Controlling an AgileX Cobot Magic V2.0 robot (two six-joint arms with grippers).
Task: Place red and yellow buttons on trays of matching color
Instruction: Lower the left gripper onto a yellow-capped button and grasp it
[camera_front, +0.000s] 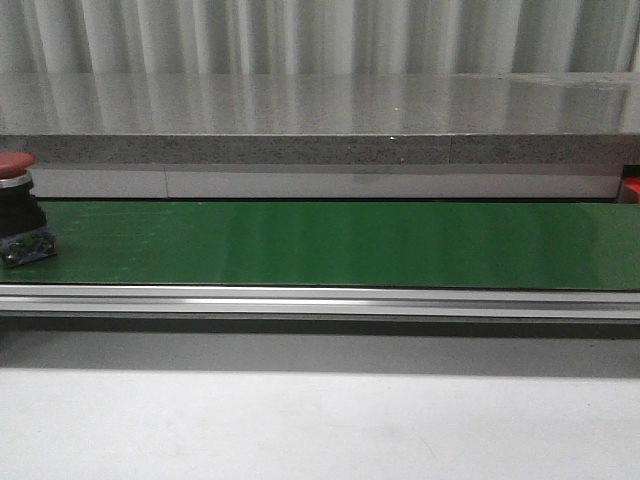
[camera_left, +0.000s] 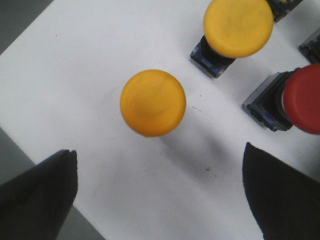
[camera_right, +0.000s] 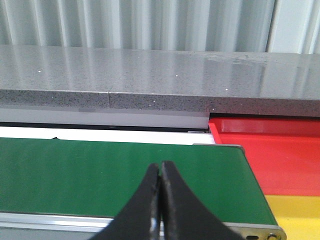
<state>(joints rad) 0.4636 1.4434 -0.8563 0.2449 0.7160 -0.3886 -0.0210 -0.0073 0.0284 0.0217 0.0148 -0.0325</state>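
Observation:
In the left wrist view two yellow buttons (camera_left: 153, 103) (camera_left: 238, 27) and a red button (camera_left: 303, 98) stand on a white surface (camera_left: 75, 80). My left gripper (camera_left: 160, 192) hangs open above it, its black fingers (camera_left: 40, 197) wide apart with nothing between them, near the closer yellow button. In the front view a red button (camera_front: 18, 205) on a black base rides the green conveyor belt (camera_front: 330, 245) at the far left. My right gripper (camera_right: 161, 170) is shut and empty over the belt's end. A red tray (camera_right: 280, 155) and a yellow tray (camera_right: 295, 215) lie just past that end.
A grey stone ledge (camera_front: 320, 115) runs behind the belt. An aluminium rail (camera_front: 320, 300) borders the belt's front. The white surface's edge (camera_left: 30, 145) drops to grey floor close to my left fingers. Another button base (camera_left: 311, 46) peeks in beside the red one.

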